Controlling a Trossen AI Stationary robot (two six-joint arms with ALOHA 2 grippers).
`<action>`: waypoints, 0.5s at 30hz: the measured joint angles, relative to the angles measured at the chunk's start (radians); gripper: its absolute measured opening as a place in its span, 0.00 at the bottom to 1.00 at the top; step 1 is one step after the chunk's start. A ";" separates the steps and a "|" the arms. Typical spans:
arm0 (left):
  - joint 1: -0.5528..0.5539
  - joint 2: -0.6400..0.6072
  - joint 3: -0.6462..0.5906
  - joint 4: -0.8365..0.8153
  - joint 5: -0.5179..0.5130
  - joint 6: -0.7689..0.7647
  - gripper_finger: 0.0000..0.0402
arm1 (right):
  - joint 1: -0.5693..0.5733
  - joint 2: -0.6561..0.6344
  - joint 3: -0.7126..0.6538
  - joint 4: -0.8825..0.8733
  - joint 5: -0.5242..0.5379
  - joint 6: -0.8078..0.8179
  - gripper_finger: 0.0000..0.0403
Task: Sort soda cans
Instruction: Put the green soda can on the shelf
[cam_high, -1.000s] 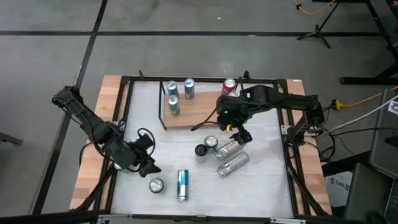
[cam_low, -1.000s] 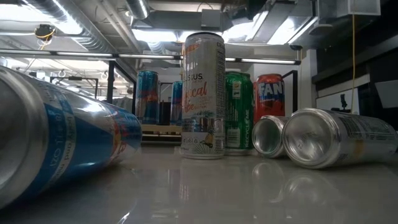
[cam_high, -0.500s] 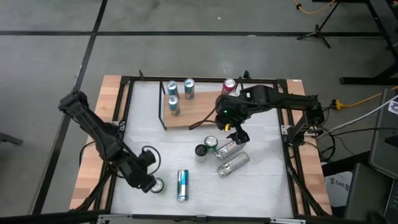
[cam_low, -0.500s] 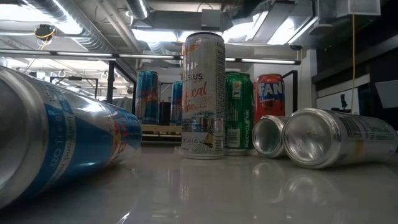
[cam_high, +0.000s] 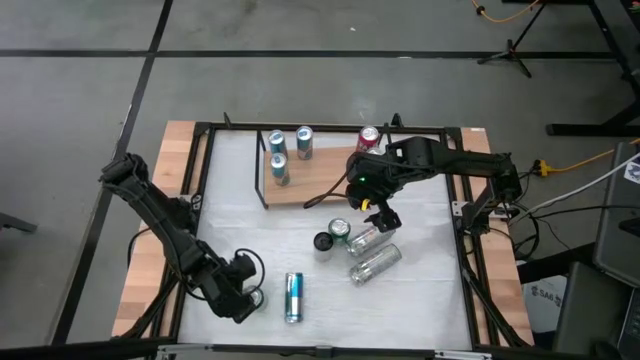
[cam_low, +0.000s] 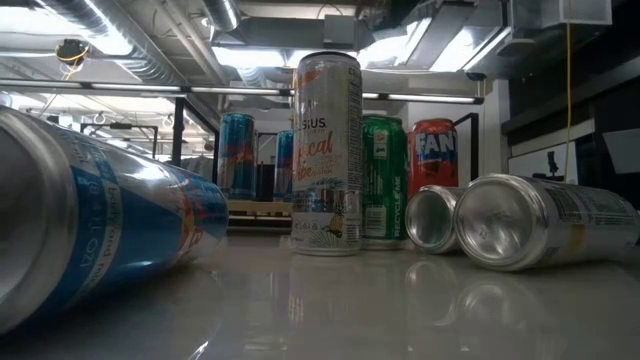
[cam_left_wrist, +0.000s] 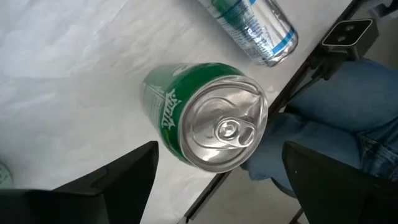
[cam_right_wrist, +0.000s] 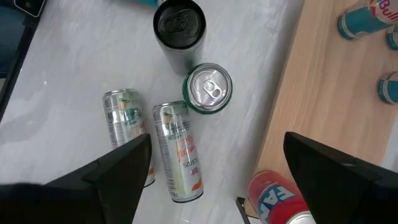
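Note:
A green can stands upright on the white table near its near left edge, silver top up; it also shows in the high view. My left gripper is open above it, one finger on each side, touching nothing. My right gripper is open and empty, held above a group at mid-table: a black-topped can, a second green can and two silver cans lying on their sides. A blue-and-silver can lies beside the first green can.
A wooden board at the far side carries three upright blue-and-silver cans. A red can stands at its far right. A black frame rims the table. A person's jeans-clad legs are just past the near edge.
My left gripper has gone toward the table's near edge and a little to the right, ending over the green can. The cans and my right gripper have kept still.

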 joint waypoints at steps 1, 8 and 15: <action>0.000 0.002 0.000 0.001 0.000 0.000 0.83 | 0.000 0.000 0.000 0.001 0.000 0.000 0.88; 0.000 0.001 0.000 0.001 -0.020 0.000 0.83 | 0.000 0.000 0.000 0.002 0.000 0.000 0.88; 0.001 0.014 0.000 0.006 -0.041 0.006 0.83 | 0.000 0.000 0.000 0.003 0.000 0.000 0.88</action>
